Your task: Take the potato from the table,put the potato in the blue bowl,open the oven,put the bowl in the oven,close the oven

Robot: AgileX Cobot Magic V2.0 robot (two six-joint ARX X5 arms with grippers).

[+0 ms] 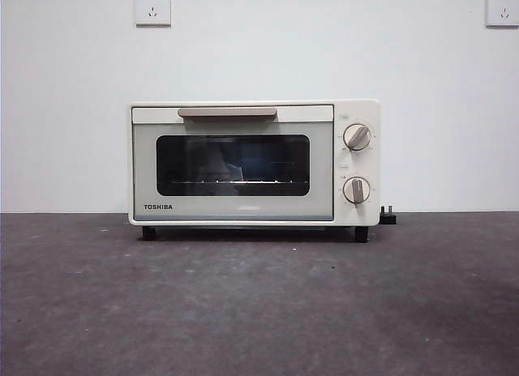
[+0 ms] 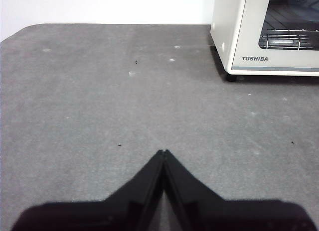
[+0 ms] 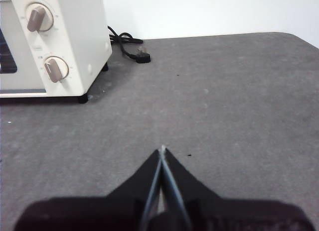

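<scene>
The cream-white TOSHIBA oven stands at the back of the dark grey table with its door closed, beige handle on top. Through its dark window a dim shape shows on the rack, too dark to identify. The potato and the blue bowl are out of view. My left gripper is shut with nothing in it, hovering over bare table to the left of the oven. My right gripper is shut and empty too, over the table to the right of the oven. Neither arm shows in the front view.
A black power cord and plug lie behind the oven's right side, also seen as a small plug in the front view. Two wall sockets sit high on the white wall. The table's rounded corners show in both wrist views.
</scene>
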